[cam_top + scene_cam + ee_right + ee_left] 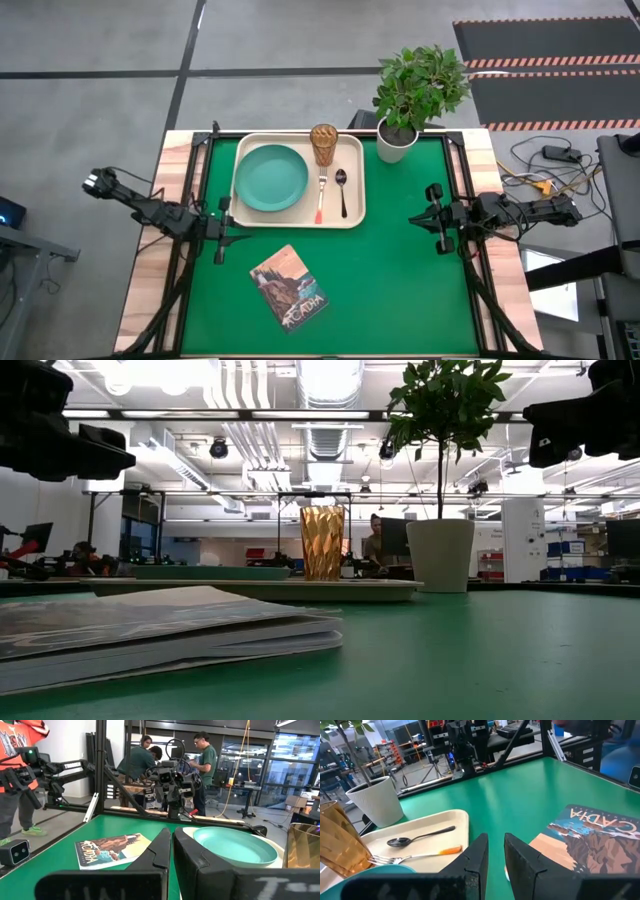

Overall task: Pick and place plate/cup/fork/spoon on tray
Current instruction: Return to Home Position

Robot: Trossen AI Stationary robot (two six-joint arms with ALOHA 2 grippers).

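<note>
The cream tray (352, 215) lies at the far middle of the green mat. On it lie the teal plate (271, 178) at its left, the amber ribbed cup (323, 144) upright at its far edge, the orange-handled fork (321, 198) and the dark spoon (342, 190) side by side at its right. My left gripper (245, 233) hovers just off the tray's near left corner, open and empty. My right gripper (412, 217) hovers to the right of the tray, shut and empty. The left wrist view shows the spoon (420, 837), the fork (415, 855) and the cup (340, 845).
A white plant pot (397, 140) with a leafy plant stands at the tray's far right corner. A book (289, 287) lies on the mat near the front edge. People stand in the room beyond the table's left side, as the right wrist view shows.
</note>
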